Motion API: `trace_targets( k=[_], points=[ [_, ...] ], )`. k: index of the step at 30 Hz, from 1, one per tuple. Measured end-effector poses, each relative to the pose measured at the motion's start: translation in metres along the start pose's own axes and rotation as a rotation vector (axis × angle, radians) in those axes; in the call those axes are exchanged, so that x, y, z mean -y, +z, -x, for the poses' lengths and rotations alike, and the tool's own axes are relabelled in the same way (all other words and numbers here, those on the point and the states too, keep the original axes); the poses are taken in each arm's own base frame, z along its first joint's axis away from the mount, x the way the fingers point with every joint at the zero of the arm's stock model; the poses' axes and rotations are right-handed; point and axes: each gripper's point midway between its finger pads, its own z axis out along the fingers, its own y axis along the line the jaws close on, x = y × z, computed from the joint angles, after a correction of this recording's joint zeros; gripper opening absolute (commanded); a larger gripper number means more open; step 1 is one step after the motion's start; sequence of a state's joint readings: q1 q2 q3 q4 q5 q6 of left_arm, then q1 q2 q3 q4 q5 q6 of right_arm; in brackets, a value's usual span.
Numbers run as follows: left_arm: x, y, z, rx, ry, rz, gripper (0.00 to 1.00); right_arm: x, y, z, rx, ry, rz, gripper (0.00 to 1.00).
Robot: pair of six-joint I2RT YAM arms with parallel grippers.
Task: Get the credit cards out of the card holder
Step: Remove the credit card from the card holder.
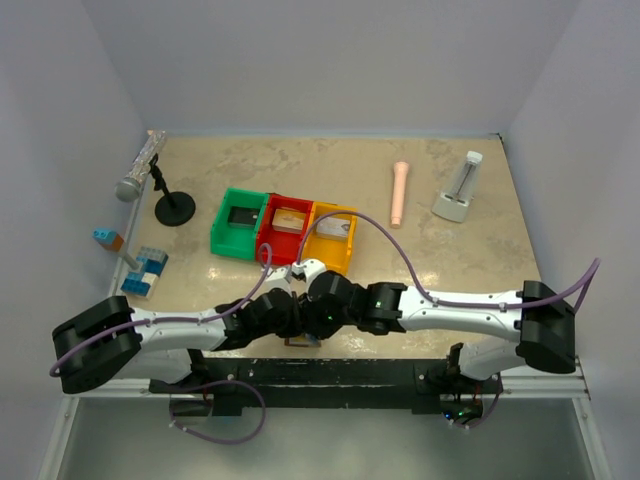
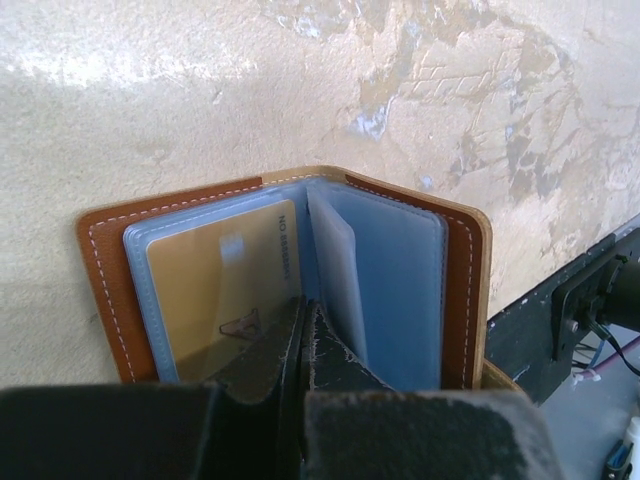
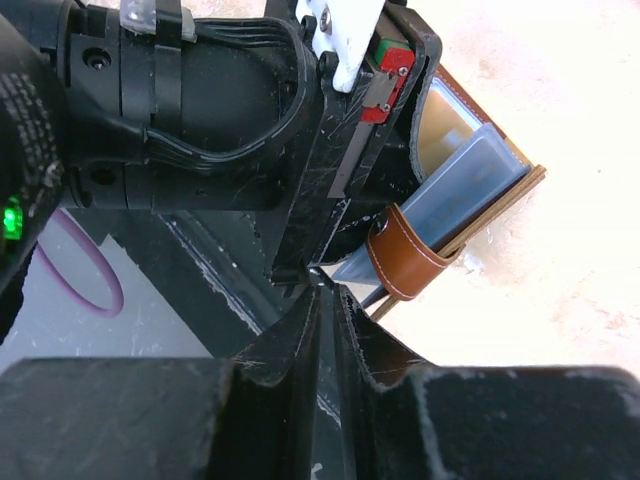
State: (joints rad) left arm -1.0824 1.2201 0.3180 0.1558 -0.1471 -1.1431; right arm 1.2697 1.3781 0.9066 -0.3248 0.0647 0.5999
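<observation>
The card holder (image 2: 390, 290) lies opened flat on the mottled beige table (image 2: 200, 100), at the near edge between the 2 arm bases, with both wrists crowded over it. The left gripper (image 2: 305, 345) sits right at its near edge over the spine, jaws drawn in to a thin slit; whether they pinch a clear sleeve there cannot be told. Directly ahead of those jaws, 1 gold card (image 2: 215, 290) rests in the left-hand sleeve, its long axis running away from the gripper, and a loose sleeve leaf stands up just right of the spine. The right gripper (image 3: 327, 310) is also closed to a slit with nothing seen between its jaws, hovering just beside the holder's brown snap strap (image 3: 405, 255), so the left arm is judged the nearer one. The green bin (image 1: 222, 232), red bin (image 1: 268, 240) and yellow bin (image 1: 345, 255) stand in a row further out, leaving little room near the wrists
</observation>
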Motion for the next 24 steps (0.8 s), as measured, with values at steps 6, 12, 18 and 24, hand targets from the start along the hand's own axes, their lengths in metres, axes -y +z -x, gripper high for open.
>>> trace_targets(
  k=[6, 12, 18, 24],
  points=[
    [-0.002, -0.002, 0.003, 0.012, 0.002, 0.009, 0.0, 0.0, 0.001, 0.002, 0.001, 0.01, -0.013, 0.23],
    [-0.004, -0.01, 0.005, 0.018, 0.016, 0.019, 0.0, 0.007, 0.0, -0.001, 0.019, 0.02, -0.041, 0.29],
    [0.002, -0.014, 0.009, 0.022, 0.04, 0.012, 0.0, 0.016, -0.006, -0.006, 0.035, 0.035, -0.065, 0.35],
    [0.014, -0.016, 0.016, 0.033, 0.059, -0.009, 0.0, 0.019, -0.013, -0.003, 0.067, 0.048, -0.069, 0.48]
  ],
)
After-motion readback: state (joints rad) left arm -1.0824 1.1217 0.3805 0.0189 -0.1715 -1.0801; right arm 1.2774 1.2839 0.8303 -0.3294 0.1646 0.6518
